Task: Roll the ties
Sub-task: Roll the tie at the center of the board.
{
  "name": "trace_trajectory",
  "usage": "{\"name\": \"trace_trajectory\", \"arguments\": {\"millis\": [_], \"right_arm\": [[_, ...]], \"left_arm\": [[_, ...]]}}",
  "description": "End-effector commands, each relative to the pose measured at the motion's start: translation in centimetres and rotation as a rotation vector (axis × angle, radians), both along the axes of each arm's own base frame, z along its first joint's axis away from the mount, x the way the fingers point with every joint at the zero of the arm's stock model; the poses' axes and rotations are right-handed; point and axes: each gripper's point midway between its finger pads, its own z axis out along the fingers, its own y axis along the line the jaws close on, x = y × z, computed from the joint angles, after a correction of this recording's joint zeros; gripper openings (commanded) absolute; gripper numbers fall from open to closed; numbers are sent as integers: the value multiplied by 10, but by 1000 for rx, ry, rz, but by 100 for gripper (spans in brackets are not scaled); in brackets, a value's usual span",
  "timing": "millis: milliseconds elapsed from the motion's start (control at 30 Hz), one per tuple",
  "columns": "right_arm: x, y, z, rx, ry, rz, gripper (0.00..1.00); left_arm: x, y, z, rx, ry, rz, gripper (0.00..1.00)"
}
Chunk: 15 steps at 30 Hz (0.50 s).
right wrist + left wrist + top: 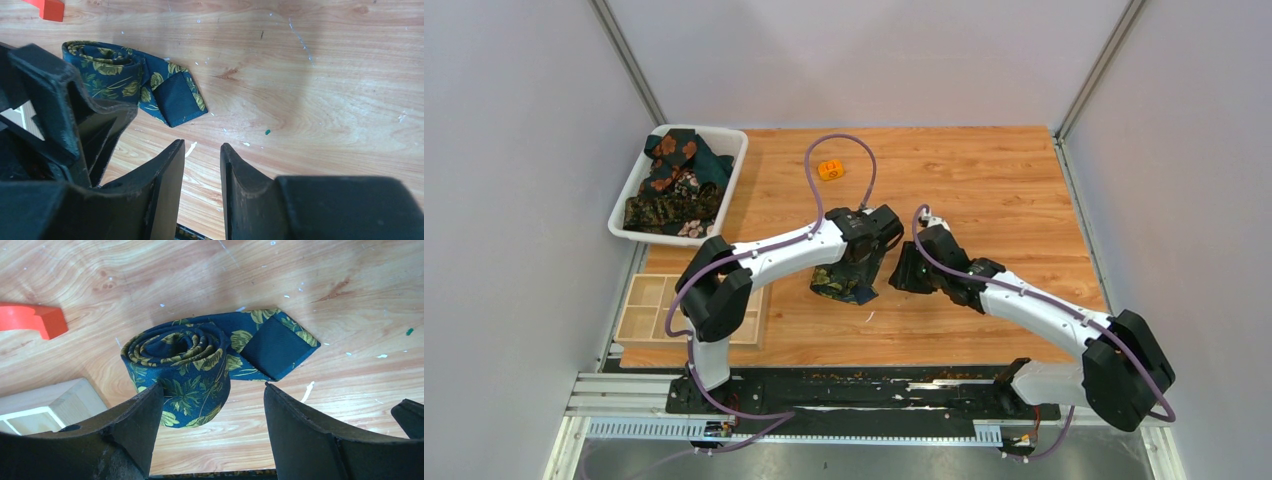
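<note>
Left gripper (211, 392) wide open, empty; rolled navy tie (185, 360) just ahead, nearer one finger (pointed end sticking out). Right gripper (202, 150) – narrow gap, holding nothing.

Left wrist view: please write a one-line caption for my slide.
Open left pincer over a rolled navy floral tie on the wooden table.

The rolled tie (185, 365) is matt printed cloth. The table (310, 280) is smooth, faintly glossy wood, and the left claw (212, 390) is matt black plastic.
</note>
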Motion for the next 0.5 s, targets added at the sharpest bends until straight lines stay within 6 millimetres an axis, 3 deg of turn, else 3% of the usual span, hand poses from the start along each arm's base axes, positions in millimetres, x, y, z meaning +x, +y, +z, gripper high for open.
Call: {"name": "trace_trajectory", "arguments": {"millis": [0,467], "right_arm": [[6,1,14,36,-47,-6,33],[6,-5,13,48,-47,-23,34]], "left_arm": [[-4,-23,-4,-104,21,-41,79],[-15,-62,3,-353,74,-99,76]]}}
